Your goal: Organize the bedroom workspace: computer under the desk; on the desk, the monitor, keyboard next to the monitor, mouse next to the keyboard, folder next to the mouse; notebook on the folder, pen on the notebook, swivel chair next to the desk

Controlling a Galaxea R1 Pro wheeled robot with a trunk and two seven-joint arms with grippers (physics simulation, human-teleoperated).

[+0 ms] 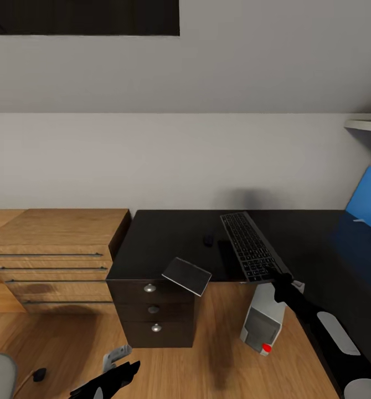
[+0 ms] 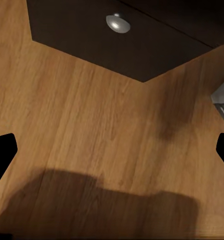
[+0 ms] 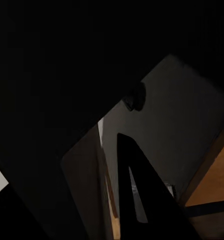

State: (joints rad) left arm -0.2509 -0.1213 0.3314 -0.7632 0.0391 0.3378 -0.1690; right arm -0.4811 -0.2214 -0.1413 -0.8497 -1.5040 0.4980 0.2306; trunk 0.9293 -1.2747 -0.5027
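Head view: black-topped desk (image 1: 296,244) against the wall, blue back panel at far right. Light wooden drawer chest (image 1: 52,255) to its left. Pale computer (image 1: 262,321) on the floor under the desk edge. Keyboard (image 1: 253,246) held up above the desktop, near end at the front edge, right gripper (image 1: 281,280) holding that end. Flat dark notebook (image 1: 186,275) tilted over the front edge. Small dark mouse (image 1: 208,240) left of the keyboard, apart.

Left wrist view: left gripper (image 2: 112,150) open wide over wood floor, empty; dark drawer front with silver knob (image 2: 118,23) ahead.

Right wrist view: mostly dark; mouse visible; a black finger clear at lower centre.
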